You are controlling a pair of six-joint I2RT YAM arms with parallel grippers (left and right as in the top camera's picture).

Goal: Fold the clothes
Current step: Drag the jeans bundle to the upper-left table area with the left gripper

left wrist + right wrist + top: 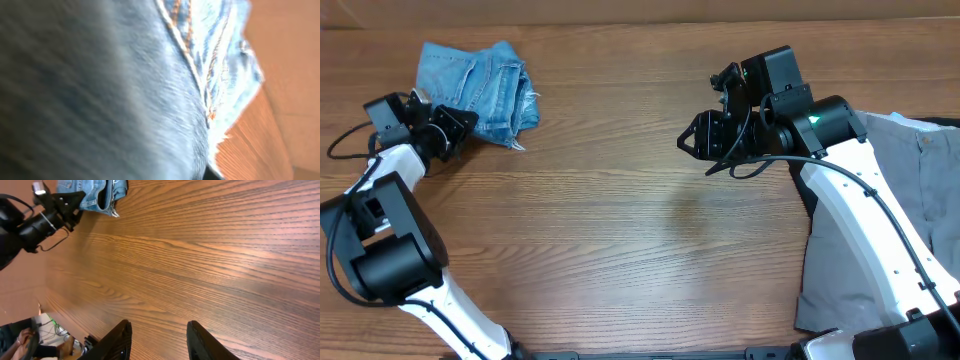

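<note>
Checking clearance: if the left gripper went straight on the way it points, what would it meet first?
The folded jeans, directly ahead of the left gripper; denim fills its wrist view, contact unclear.

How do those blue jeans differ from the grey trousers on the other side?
The jeans are light-blue denim; the grey trousers are plain grey cloth. The jeans form a compact bundle at the far left; the grey trousers lie spread out at the right edge, partly under the right arm. Both rest on the wooden table.
</note>
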